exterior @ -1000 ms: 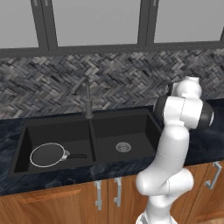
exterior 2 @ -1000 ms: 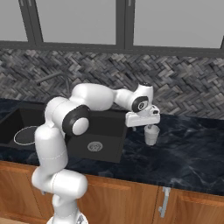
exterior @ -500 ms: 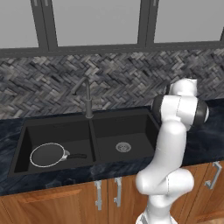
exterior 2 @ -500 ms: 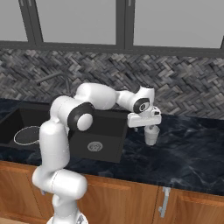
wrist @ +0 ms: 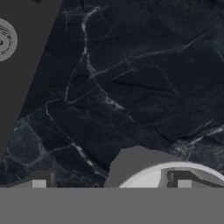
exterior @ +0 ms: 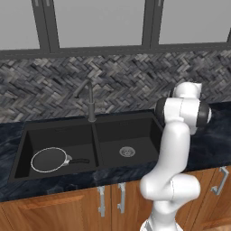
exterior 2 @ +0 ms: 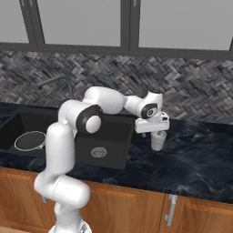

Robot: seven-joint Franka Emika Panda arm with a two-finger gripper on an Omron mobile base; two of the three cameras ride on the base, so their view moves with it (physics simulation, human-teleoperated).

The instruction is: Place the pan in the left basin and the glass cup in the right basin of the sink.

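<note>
The pan [exterior: 50,159] lies flat in the left basin [exterior: 54,136] of the sink, its black handle pointing right; the right base view has the pan [exterior 2: 29,140] at its far left. The glass cup [exterior 2: 157,144] stands upright on the dark marble counter just right of the right basin [exterior 2: 109,136]. My gripper [exterior 2: 157,134] hangs open over the cup's left rim, fingers pointing down, nothing held. In the hand view the cup's pale rim [wrist: 151,174] curves along the bottom, nearer the right fingertip [wrist: 184,183] than the middle of the gripper [wrist: 111,183].
A dark slim faucet [exterior: 90,102] rises behind the sink's divider. The right basin's silver drain [exterior: 127,151] is bare. Dark marble counter [exterior 2: 200,154] stretches right of the cup. A herringbone tile wall and windows close the back.
The hand has sunk a little and shifted slightly right, closer over the glass cup. Its jaws have stayed open. Pan and cup have not moved.
</note>
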